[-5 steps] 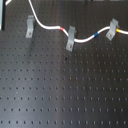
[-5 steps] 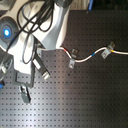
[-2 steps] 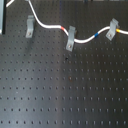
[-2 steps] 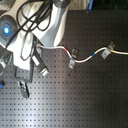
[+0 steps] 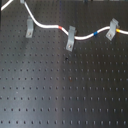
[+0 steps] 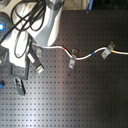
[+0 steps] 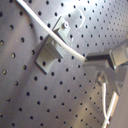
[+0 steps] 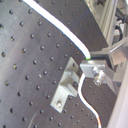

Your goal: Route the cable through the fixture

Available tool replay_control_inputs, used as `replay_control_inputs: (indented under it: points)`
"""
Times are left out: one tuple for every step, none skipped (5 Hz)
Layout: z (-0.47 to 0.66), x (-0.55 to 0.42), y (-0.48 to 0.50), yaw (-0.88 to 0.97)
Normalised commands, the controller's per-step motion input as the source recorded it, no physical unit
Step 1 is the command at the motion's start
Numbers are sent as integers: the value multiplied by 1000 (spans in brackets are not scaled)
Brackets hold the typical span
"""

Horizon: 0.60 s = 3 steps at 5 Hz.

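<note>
The white cable [image 5: 47, 24] with red, blue and yellow bands runs along the back of the board past three grey clips. In the first exterior view the fixture nearest the cable's free end is the left clip [image 5: 30, 29]; the middle clip [image 5: 71, 39] and the right clip [image 5: 113, 30] carry the cable. In both wrist views my gripper [image 8: 89, 65] is shut on the cable [image 7: 67, 45] right beside this clip [image 7: 50, 49], and in the second the cable crosses over the clip. The gripper is out of the first exterior view. In the second exterior view the arm [image 6: 47, 22] hides this clip.
The board is a black perforated plate [image 5: 65, 90]. In the second exterior view the robot's white body and black hoses [image 6: 22, 30] fill the second exterior view's left; the other two clips [image 6: 73, 57] [image 6: 106, 51] stand to the right of it.
In the second exterior view the gripper has shifted slightly up and to the left. The cable and clips look the same in the first exterior view.
</note>
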Motion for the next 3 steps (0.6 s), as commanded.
replay_control_inputs:
  points:
    - [603,-204,307,0]
    - [377,-220,165,0]
    - [459,-243,53,0]
